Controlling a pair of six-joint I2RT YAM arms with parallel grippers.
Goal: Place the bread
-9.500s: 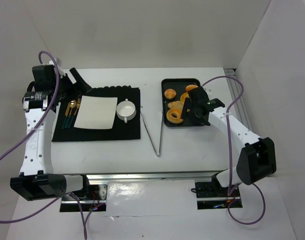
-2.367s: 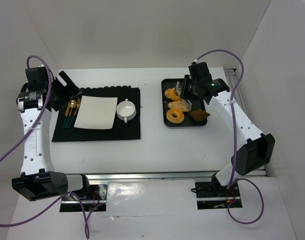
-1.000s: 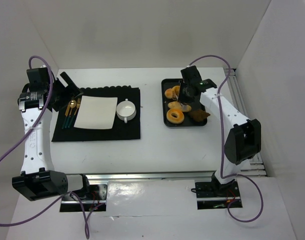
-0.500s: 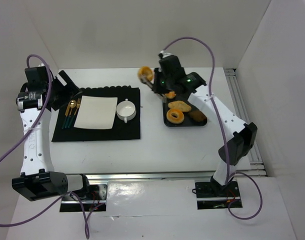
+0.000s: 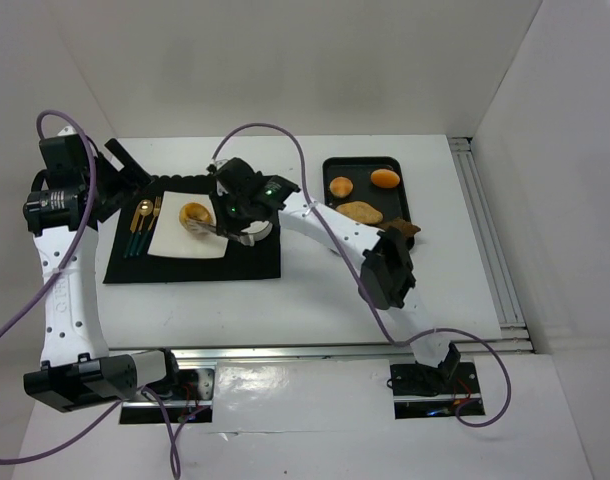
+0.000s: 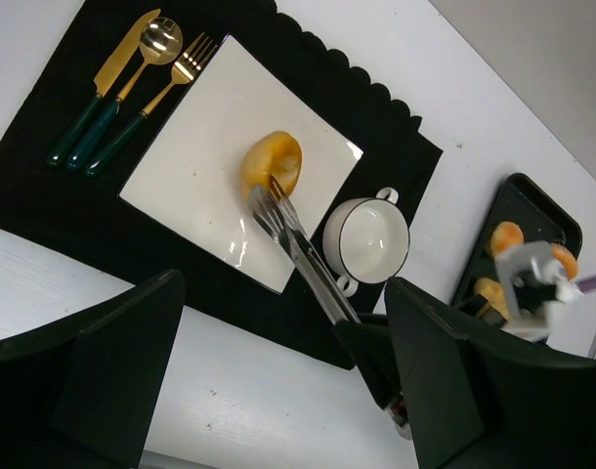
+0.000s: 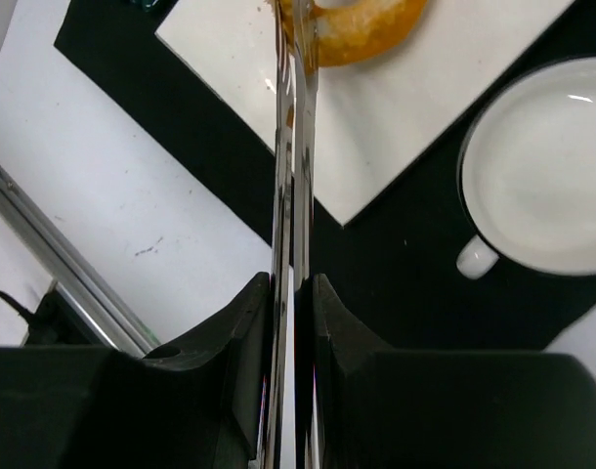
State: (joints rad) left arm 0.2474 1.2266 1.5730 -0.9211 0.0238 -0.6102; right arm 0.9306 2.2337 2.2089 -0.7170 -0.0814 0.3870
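Right tool (image 7: 290, 293) clamped on tongs (image 7: 293, 147), tips pinching the bread (image 6: 273, 164) low over the plate (image 6: 200, 186), contact unclear. Left tool (image 6: 283, 293) spread wide, holding nothing, above the mat's (image 5: 255, 255) left end. Bowl (image 6: 366, 237) just beside the plate; tray (image 5: 365, 165) with more pieces well apart, far right.

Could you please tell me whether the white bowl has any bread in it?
No, the bowl is empty; the bread is over the plate, in the tongs.
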